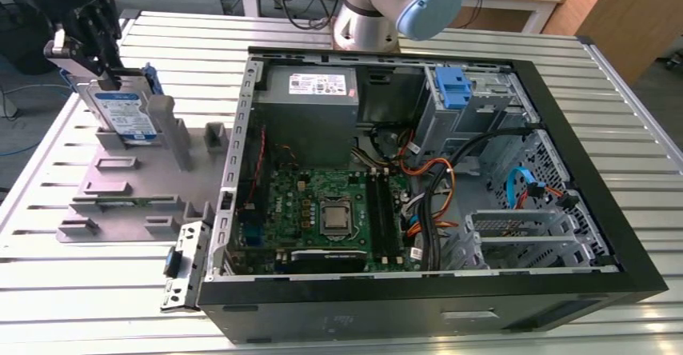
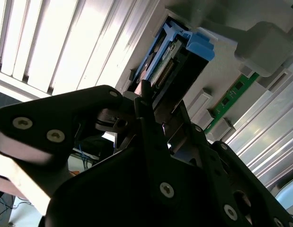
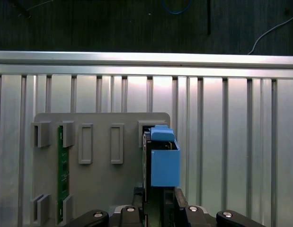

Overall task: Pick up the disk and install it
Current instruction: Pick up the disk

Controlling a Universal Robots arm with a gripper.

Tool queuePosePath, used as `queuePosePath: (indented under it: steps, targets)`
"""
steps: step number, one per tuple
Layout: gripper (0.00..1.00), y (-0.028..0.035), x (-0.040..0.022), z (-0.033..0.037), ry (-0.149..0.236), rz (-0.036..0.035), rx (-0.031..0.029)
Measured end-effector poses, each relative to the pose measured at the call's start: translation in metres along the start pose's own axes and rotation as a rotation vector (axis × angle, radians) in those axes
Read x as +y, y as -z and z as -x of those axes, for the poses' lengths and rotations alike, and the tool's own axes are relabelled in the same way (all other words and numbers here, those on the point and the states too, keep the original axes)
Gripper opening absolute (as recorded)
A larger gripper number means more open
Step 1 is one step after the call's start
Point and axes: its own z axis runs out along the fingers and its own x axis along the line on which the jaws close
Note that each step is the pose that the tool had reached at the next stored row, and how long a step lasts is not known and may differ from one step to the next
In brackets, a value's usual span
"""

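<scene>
- Ribbed aluminium table [image 1: 85, 291], with dark floor past its edge. I'm going across it from the exterior view's left to the right.
- Far left: my pincer [image 1: 107, 79] hangs straight above the grey fixture plate [image 1: 117, 179], close to the table's edge on that side.
- The pincer is clamped on the disk [image 1: 123, 115]. Both wrist views show one finger flat against each face, gripping its upper edge [image 3: 154, 194].
- The disk stands upright on edge in a slot at the plate's far corner, label facing out, with its blue rails wrapped round the metal [image 3: 164, 165].
- Room there: bare table slats run alongside the disk on the open side. On the other side are the plate's empty slot blocks.
- A green memory stick [image 3: 63, 170] lies in its own slot on the plate, well apart from the disk.
- Next over: only a narrow strip of table separates the plate from the open computer case [image 1: 577, 155].
- Inside the case, the power supply box [image 1: 309, 87] sits at the back and the motherboard [image 1: 320, 203] lies flat below it.
- Further right: a bare blue bracket [image 1: 453, 87] sits in the drive bay. Cable bundles crowd the space just beside it.
- My arm's base [image 1: 395, 3] stands behind the case.
</scene>
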Motion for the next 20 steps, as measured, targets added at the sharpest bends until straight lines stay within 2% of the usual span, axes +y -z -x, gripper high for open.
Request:
queuePosePath:
  steps: [4, 5, 20]
  targets:
    - [0.36, 0.0001, 0.0000, 0.0000, 0.000, 0.0001, 0.0000]
    - [0.42, 0.0001, 0.0000, 0.0000, 0.000, 0.0001, 0.0000]
    - [0.42, -0.0036, 0.0000, -0.0001, 0.000, -0.0002, 0.0001]
